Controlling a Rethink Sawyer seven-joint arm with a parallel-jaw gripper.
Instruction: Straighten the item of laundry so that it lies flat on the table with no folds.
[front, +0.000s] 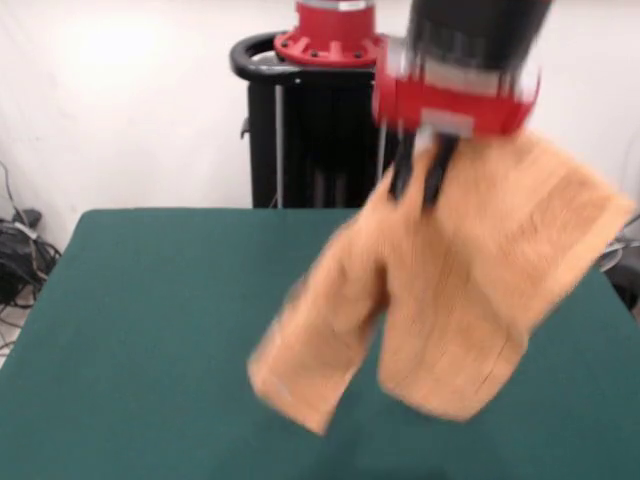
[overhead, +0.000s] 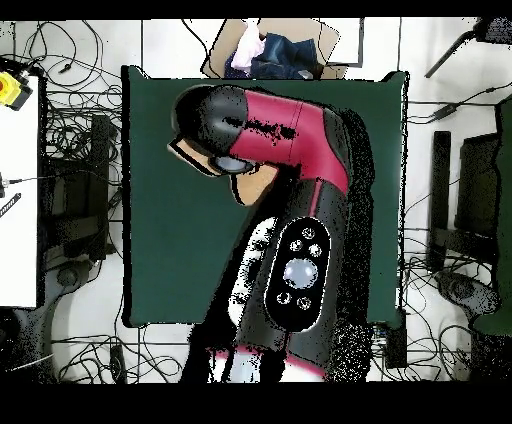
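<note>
One orange-tan terry-cloth towel (front: 450, 300) hangs in the air under the red and black robot arm (front: 455, 70), and it does not lie on the desk. In the front view the two dark fingers of the claw (front: 420, 180) come down from the red wrist ring and they press together on the upper edge of the towel, so the claw is closed on the cloth. From this grip the towel falls down and spreads to both sides. One wide part goes out toward the right side of the picture and stands almost at the height of the claw. Below the claw the cloth divides in two hanging lobes, one lower left and one lower middle, with a dark gap between them. The towel looks blurred, so its border bands are not clear. Whether the lowest corners touch the dark green felt-covered desk (front: 130, 340) I cannot tell; they are at least very near to it.

In the overhead view the big arm (overhead: 285, 150) covers most of the towel. Only small orange-tan pieces (overhead: 258, 185) show beside the arm's rounded end, over the upper middle part of the desk (overhead: 170, 240). The claw itself is hidden under the arm in this view. Behind the desk in the front view stands the black pedestal (front: 310, 130) of the robot.
</note>
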